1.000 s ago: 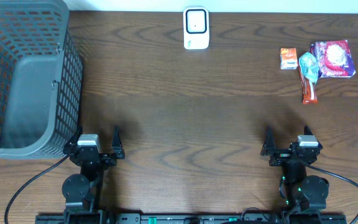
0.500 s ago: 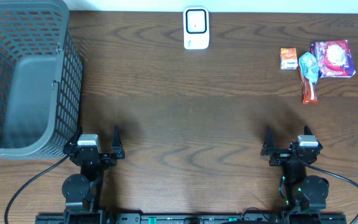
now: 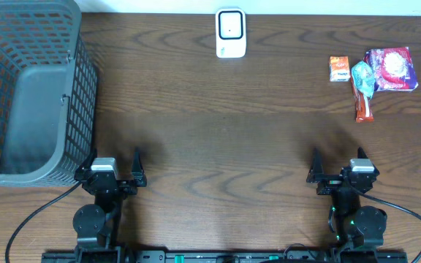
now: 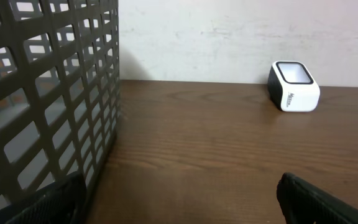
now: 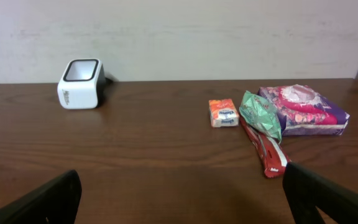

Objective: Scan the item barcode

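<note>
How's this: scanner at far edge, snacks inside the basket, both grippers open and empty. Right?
No: the snacks lie on the table at far right, outside the basket, per the overhead view; scanner placement is right; left gripper and right gripper are open and empty.

The dark brown wooden table (image 3: pixel 210 109) shows wavy grain. Upper left, the grey plastic lattice basket (image 3: pixel 86 80) has a square-hole grid. Top centre, the white box scanner (image 3: pixel 231 33) carries a black window. Upper right lie a small orange packet (image 3: pixel 339 69), green crinkled wrapper (image 3: pixel 363 76), red bar wrapper (image 3: pixel 364 107) and purple-and-pink printed pouch (image 3: pixel 392 69).
</note>
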